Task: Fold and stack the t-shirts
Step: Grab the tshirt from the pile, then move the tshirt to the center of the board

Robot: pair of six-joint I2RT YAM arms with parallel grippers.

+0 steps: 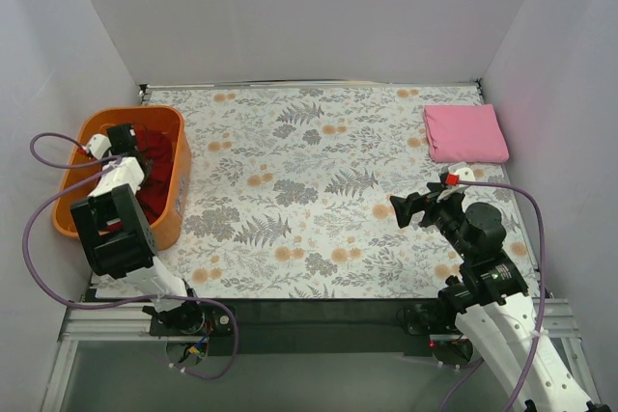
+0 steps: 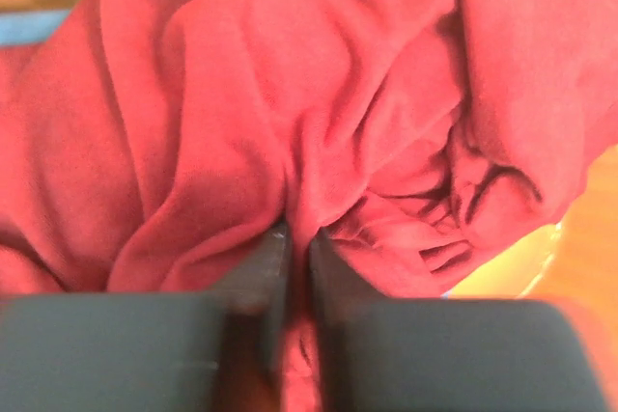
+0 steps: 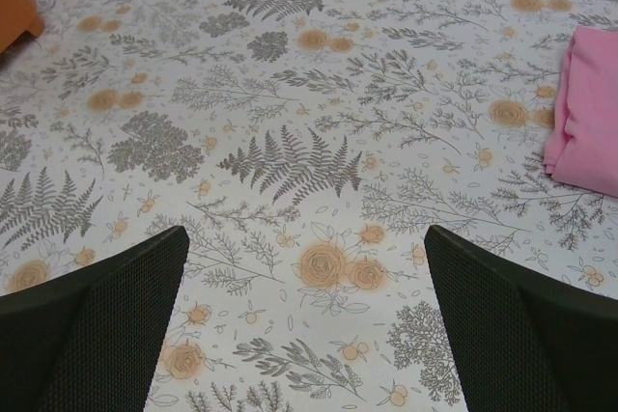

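**Clerk:** Top view first?

**Inspector:** A pink t-shirt [image 1: 465, 133] lies folded flat at the upper right of the tablecloth [image 1: 309, 190]. A dark red t-shirt [image 1: 154, 156] sits crumpled in the orange basket [image 1: 92, 127] at the left. The left gripper [image 1: 121, 137] is down inside that basket. The right gripper [image 1: 410, 209] hangs over bare cloth at the lower right.

**Clerk:** Left wrist?

**Inspector:** The frame is full of dark red t-shirt [image 2: 241, 94]. The left gripper [image 2: 299, 258] has its jaws together, pinching a raised fold.

**Clerk:** Right wrist?

**Inspector:** The right gripper [image 3: 307, 238] has its jaws wide apart and holds nothing. The pink t-shirt [image 3: 584, 113] lies at the right edge.

**Clerk:** Progress?

**Inspector:** In my judgement, one shirt is folded and placed. The red one is gripped but not yet lifted out, folded or stacked. I cannot make out a grey-blue shirt in any view.
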